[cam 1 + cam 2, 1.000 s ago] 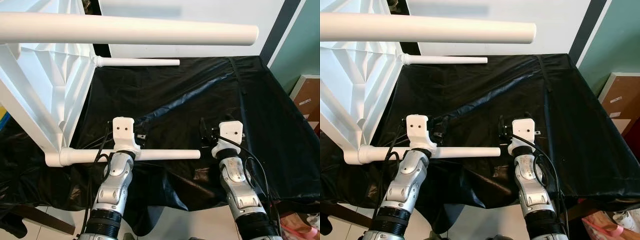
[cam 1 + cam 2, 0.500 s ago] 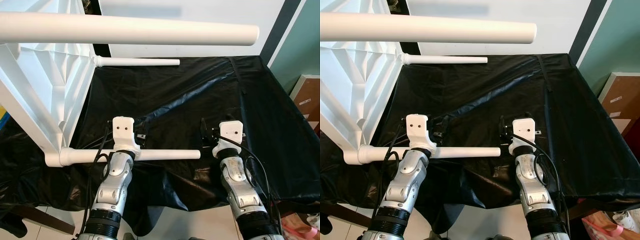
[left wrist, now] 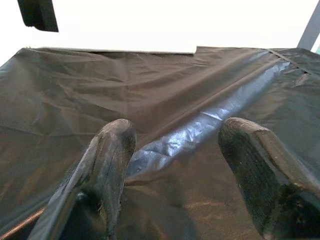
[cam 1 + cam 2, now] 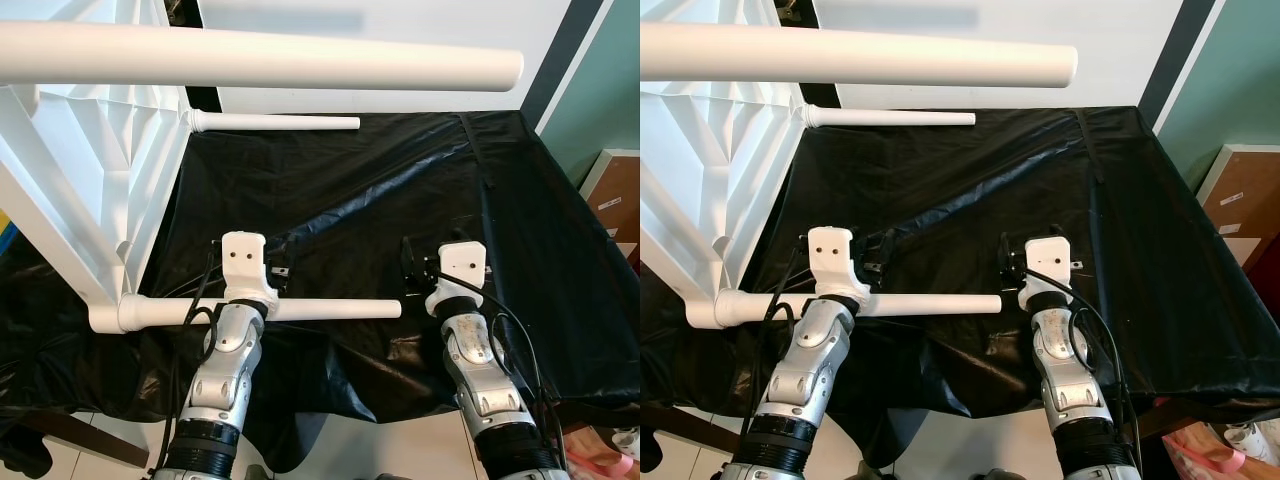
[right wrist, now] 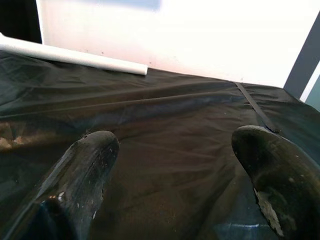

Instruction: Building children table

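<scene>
A white children's table (image 4: 95, 170) lies on its side at the left of a black-covered surface (image 4: 400, 190), ribbed underside toward me. Three of its round legs show. One leg (image 4: 260, 58) runs across the top of the view. A far leg (image 4: 275, 123) lies along the back, also seen as leg (image 5: 75, 54). A low leg (image 4: 330, 310) crosses beneath my left wrist. My left gripper (image 3: 177, 132) is open over the cloth, holding nothing. My right gripper (image 5: 177, 140) is open too, just past the low leg's free end.
The cloth hangs over the front edge (image 4: 330, 400) by my arms, with tiled floor below. A white panel (image 4: 380, 20) stands behind the surface. A cardboard box (image 4: 612, 195) sits at the right by a teal wall.
My left wrist has edged slightly to the left. Everything else stands as before.
</scene>
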Controlling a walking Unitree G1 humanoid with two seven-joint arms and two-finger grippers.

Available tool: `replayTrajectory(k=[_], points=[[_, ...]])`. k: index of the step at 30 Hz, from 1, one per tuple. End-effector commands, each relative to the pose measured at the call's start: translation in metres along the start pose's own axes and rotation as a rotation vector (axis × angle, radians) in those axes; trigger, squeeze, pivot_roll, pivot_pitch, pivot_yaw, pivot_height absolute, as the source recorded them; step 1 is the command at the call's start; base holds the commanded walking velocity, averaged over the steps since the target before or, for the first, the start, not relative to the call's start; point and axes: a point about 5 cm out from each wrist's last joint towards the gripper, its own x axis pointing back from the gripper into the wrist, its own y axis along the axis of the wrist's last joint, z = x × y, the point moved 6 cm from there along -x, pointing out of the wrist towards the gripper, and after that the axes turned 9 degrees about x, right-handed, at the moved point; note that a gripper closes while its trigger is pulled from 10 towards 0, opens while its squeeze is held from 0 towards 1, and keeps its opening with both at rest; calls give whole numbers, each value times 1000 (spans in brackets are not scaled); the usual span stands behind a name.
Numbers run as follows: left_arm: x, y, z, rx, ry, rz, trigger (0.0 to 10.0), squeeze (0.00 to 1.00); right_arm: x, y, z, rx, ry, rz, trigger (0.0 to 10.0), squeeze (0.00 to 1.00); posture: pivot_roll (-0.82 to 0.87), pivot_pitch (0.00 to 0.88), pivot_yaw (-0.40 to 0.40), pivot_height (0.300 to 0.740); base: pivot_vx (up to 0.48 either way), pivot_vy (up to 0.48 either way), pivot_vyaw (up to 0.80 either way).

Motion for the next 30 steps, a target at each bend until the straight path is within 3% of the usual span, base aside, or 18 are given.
replayTrajectory(k=[1, 9, 22, 30], points=[[2, -5, -7, 8, -64, 25, 10000, 0, 4, -3, -1, 8, 7, 5, 10000, 0, -42, 79, -35, 740, 0, 0, 0], [2, -3, -6, 13, -61, 23, 10000, 0, 8, -4, -1, 14, 10, 7, 10000, 0, -51, 86, -24, 740, 0, 0, 0], [9, -6, 0, 8, -56, 46, 10000, 0, 15, -6, -4, 22, -2, 15, 10000, 0, -60, 97, 0, 740, 0, 369, 0], [8, -6, -6, -3, -82, 51, 10000, 0, 19, -7, -1, 20, -6, 21, 10000, 0, -64, 89, 10, 740, 0, 424, 0]])
